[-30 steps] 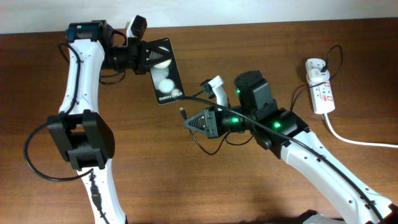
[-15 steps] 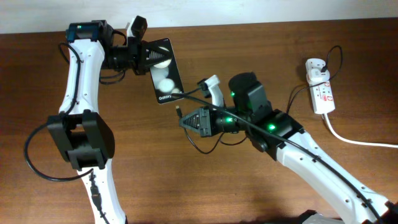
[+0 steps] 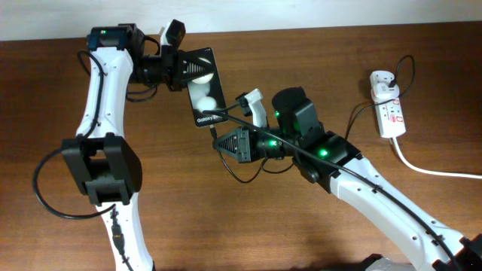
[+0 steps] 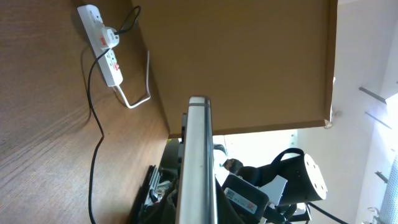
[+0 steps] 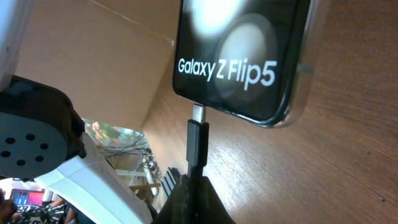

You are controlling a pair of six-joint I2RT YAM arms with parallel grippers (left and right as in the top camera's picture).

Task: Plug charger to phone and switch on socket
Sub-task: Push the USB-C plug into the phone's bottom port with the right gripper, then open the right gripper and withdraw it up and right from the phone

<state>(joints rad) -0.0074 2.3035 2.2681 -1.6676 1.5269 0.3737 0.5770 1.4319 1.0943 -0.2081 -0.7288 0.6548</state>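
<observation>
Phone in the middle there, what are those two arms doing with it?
The left hand grips the phone by one end. The right hand holds the charger by its plug, with the metal tip right at the phone's other end, not clearly pushed in. The socket lies apart, with no hand near it.

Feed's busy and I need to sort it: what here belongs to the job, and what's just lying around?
Job: Galaxy Z Flip5 phone, charger plug, white adapter, power strip socket, left gripper, right gripper.
Just there: thick white cord, wooden table.
</observation>
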